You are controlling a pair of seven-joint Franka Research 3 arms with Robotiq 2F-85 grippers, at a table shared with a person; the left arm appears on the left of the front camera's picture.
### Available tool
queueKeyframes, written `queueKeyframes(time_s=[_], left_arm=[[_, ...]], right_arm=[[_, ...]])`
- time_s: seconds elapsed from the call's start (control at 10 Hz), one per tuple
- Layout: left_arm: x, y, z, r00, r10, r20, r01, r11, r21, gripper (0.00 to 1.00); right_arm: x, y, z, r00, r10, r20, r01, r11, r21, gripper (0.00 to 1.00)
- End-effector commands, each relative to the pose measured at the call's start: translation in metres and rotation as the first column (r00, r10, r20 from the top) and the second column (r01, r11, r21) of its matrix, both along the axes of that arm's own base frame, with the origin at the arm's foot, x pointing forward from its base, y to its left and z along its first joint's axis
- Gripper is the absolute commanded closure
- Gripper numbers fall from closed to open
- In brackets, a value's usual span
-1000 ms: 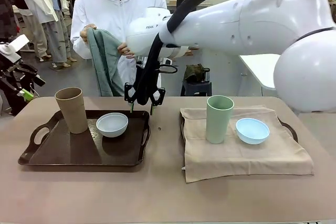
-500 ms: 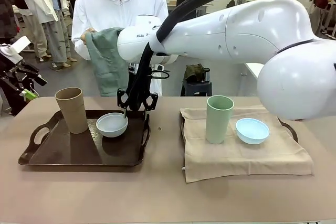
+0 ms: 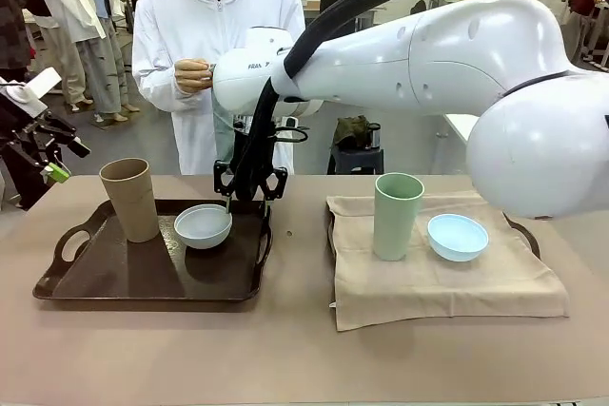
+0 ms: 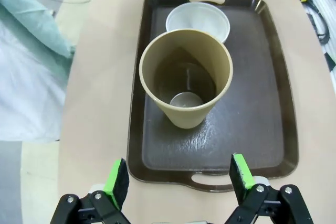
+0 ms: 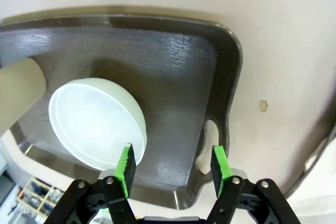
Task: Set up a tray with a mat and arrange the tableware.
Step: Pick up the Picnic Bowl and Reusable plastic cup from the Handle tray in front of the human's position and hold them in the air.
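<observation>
Front view, entry: right gripper (image 3: 249, 199), jaws spread and empty, has shifted left to 1 o'clock of white bowl (image 3: 203, 225) on dark tray (image 3: 143, 299). Person's green cloth (image 4: 31, 19) is no longer held up. I judge the bowl lift is next, clearing the tray for the mat. Left gripper (image 4: 178, 174) spread, idle.

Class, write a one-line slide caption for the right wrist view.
Open right pincer over the dark tray, close beside the white bowl.

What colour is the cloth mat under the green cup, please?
The cloth mat is beige; front view.
</observation>
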State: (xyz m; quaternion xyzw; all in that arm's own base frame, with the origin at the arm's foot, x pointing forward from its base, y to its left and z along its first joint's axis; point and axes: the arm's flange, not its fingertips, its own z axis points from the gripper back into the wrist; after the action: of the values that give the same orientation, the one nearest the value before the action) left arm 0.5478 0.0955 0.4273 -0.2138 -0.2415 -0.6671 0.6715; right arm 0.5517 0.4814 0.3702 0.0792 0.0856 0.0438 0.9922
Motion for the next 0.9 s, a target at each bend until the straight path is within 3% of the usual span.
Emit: queueKeyframes(time_s=[0.0,0.4,0.8], left_arm=[[0.005,0.005,-0.003,0.997,-0.056,-0.053,0.056,0.998,-0.007,0.00],[0.002,0.003,-0.029,0.991,-0.062,-0.122,0.055,0.997,-0.058,0.00],[-0.001,-0.008,-0.052,0.990,-0.050,-0.130,0.030,0.988,-0.149,0.00]], right_arm=[[-0.008,0.010,0.003,0.994,-0.058,0.094,0.064,0.996,-0.064,0.25],[-0.015,0.017,-0.001,0.989,-0.064,0.131,0.075,0.994,-0.081,0.25],[-0.013,0.024,-0.017,0.990,-0.073,0.125,0.086,0.991,-0.101,0.25]])
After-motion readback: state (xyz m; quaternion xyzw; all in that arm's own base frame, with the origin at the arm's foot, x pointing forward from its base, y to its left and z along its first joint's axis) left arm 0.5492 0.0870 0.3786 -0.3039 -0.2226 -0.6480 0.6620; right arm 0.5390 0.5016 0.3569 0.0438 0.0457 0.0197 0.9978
